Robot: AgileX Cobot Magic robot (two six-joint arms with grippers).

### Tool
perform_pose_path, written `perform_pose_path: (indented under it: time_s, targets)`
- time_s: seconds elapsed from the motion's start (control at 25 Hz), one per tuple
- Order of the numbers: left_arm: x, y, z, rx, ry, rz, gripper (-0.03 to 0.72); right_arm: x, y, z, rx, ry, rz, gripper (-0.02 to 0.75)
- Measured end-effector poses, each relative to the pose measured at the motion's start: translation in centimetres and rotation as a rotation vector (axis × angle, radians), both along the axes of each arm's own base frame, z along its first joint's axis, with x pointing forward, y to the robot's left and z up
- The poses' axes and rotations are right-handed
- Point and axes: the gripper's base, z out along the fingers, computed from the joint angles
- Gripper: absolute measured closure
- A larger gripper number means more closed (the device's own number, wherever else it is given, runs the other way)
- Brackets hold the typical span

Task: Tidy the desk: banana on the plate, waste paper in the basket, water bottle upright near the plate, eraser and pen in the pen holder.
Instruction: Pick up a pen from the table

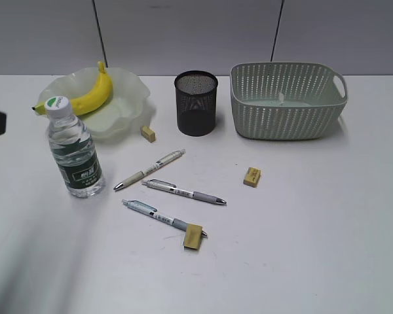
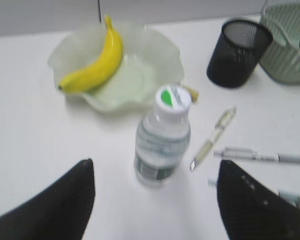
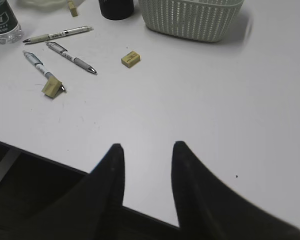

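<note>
My right gripper [image 3: 147, 165] sits nearest, high over the near edge of the desk [image 1: 314, 248], its fingers partly apart and holding nothing. My left gripper [image 2: 155, 200] hangs on the left, just near of the bottle [image 1: 75, 150], jaws spread wide and empty, with the bottle showing between the two fingers but untouched.

On the near desk lie the loose things not yet put away. One eraser [image 1: 192, 236] rests on the tip of the nearest pen [image 1: 162, 217]. Just beyond lie a second pen [image 1: 183, 192] and a third pen [image 1: 149, 169], the third slanted toward the far right. To their right is another eraser [image 1: 251, 176], well apart from the rest.

The bottle stands upright with its cap on, just near of the plate [image 1: 128, 108], so I judge that step done.

A third eraser [image 1: 148, 133] sits by the plate's right rim. The banana [image 1: 92, 95] already lies in the plate. At centre far, the pen holder [image 1: 196, 103] looks empty, so pens and erasers all remain. At the far right is the basket [image 1: 288, 99]; I cannot tell whether the paper is inside, and none lies on the desk.
</note>
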Motion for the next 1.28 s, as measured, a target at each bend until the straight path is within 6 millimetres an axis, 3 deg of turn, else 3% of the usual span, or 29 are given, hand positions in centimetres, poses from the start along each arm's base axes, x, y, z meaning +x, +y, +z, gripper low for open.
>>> perform_pose_path:
  time_s: [0.08,0.28,0.6,0.8,1.0,1.28]
  targets:
    - [-2.1,0.5,0.8,0.027,0.113,-0.013,0.12,0.0,0.0,0.0,0.0,0.0,0.0,0.472]
    - [-7.9,2.2,2.6,0.053,0.203,-0.035,0.122,0.0,0.0,0.0,0.0,0.0,0.0,0.472]
    - [-14.7,4.8,3.0,0.1,0.135,-0.019,0.123,0.0,0.0,0.0,0.0,0.0,0.0,0.472]
    - [-17.0,5.6,1.5,0.086,0.054,-0.01,0.123,0.0,0.0,0.0,0.0,0.0,0.0,0.472]
    - [-18.6,6.2,1.3,0.046,-0.074,-0.006,0.123,0.0,0.0,0.0,0.0,0.0,0.0,0.472]
    - [-18.3,6.0,1.1,0.024,-0.15,-0.005,0.123,0.0,0.0,0.0,0.0,0.0,0.0,0.472]
